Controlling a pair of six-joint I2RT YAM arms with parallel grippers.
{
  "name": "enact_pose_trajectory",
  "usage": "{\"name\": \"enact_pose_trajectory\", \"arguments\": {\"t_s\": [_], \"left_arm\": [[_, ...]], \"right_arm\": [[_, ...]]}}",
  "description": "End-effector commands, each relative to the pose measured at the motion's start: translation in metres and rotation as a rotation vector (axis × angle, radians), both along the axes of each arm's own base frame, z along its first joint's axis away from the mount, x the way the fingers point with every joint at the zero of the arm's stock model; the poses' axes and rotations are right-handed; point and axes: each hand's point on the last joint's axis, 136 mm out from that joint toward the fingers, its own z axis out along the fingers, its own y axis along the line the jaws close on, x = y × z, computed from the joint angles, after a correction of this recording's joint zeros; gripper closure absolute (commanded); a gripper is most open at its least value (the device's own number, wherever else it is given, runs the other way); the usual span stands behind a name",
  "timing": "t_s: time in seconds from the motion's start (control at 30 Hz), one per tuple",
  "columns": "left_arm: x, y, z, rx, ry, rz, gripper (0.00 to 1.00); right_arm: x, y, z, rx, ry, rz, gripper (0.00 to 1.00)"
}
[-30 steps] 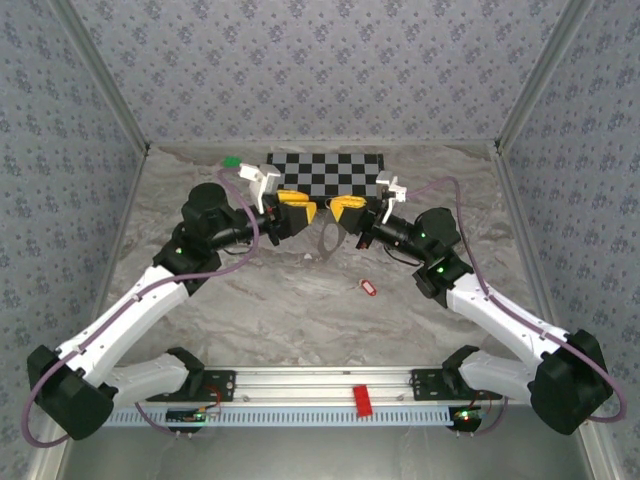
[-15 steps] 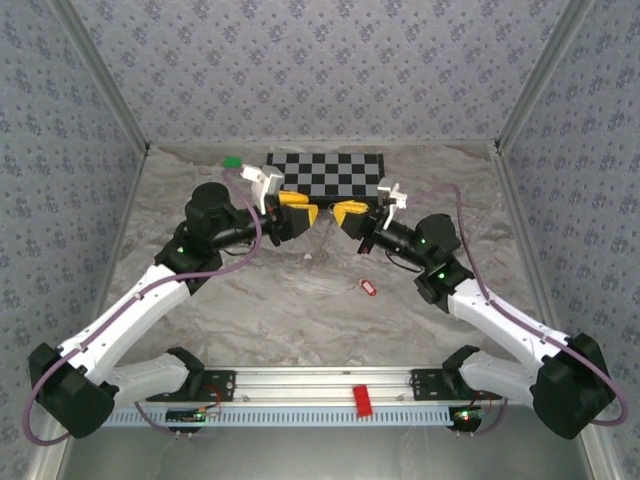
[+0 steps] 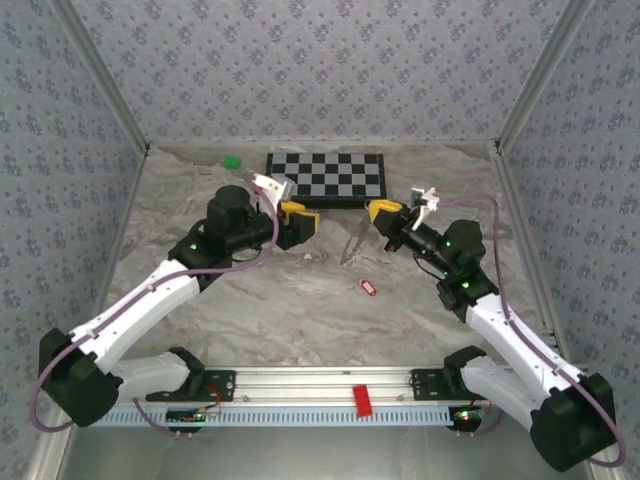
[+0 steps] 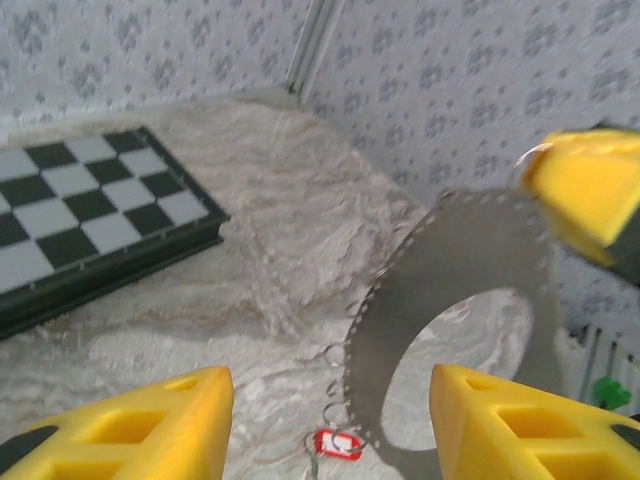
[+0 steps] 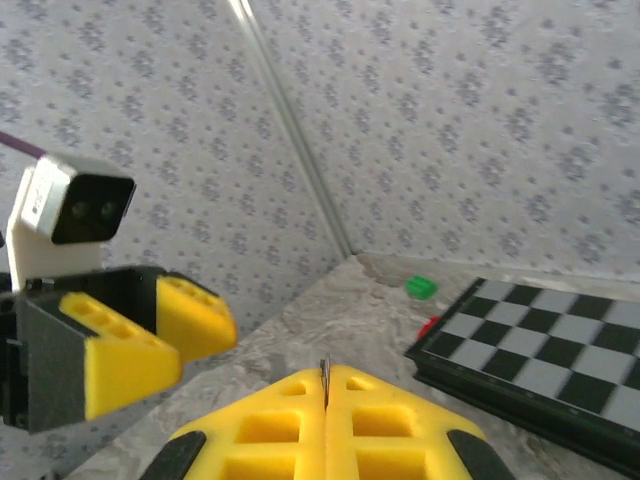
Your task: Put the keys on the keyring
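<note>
No lettering, number, brand mark or sign can be read in any of my views. The pale insert of the red key tag (image 3: 367, 287), lying on the tabletop (image 3: 250, 305), is too small to show whether it carries any writing.
</note>
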Motion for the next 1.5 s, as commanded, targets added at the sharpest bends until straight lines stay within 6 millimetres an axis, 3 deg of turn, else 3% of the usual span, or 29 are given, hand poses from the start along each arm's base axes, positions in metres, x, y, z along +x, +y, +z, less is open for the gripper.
{"name": "enact_pose_trajectory", "arguments": {"t_s": [0.0,0.23,0.53,0.93,1.47], "left_arm": [[0.005,-0.006,-0.043,0.084,0.090,0.037,0.46],[0.000,-0.038,-0.116,0.201,0.249,0.023,0.50],[-0.022,-0.087,-0.181,0.405,0.266,-0.120,0.57],[-0.027,-0.121,-0.234,0.639,0.236,-0.242,0.57],[-0.020,-0.130,-0.263,0.755,0.207,-0.257,0.55]], "right_arm": [[-0.008,-0.016,0.000,0.013,-0.005,-0.028,1.00],[-0.018,-0.054,-0.018,0.010,0.022,-0.141,1.00],[-0.023,-0.085,-0.030,0.000,0.070,-0.259,1.00],[-0.026,-0.101,-0.028,0.033,0.086,-0.289,1.00],[-0.023,-0.111,-0.028,0.057,0.104,-0.308,1.00]]}}
